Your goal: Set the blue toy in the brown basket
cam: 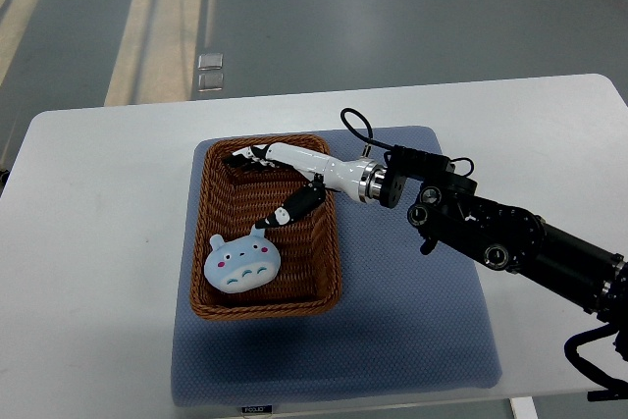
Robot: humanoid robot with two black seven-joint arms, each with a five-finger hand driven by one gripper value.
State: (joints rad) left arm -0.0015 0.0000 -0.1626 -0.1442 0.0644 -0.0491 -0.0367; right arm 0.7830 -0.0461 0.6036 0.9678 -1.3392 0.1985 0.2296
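Note:
The blue toy (241,262), a round pale-blue plush with a white belly patch and pink cheeks, lies inside the brown wicker basket (201,233) near its front left corner. My right hand (263,183) reaches in over the basket from the right, its white and black fingers (294,208) spread and holding nothing. The hand hovers just behind and to the right of the toy; one fingertip ends close to the toy's top edge. The left arm is not in view.
The basket stands on a blue-grey mat (412,321) on a white table (88,242). My right arm (510,242) crosses the mat's right half. Grey floor lies beyond the table's far edge.

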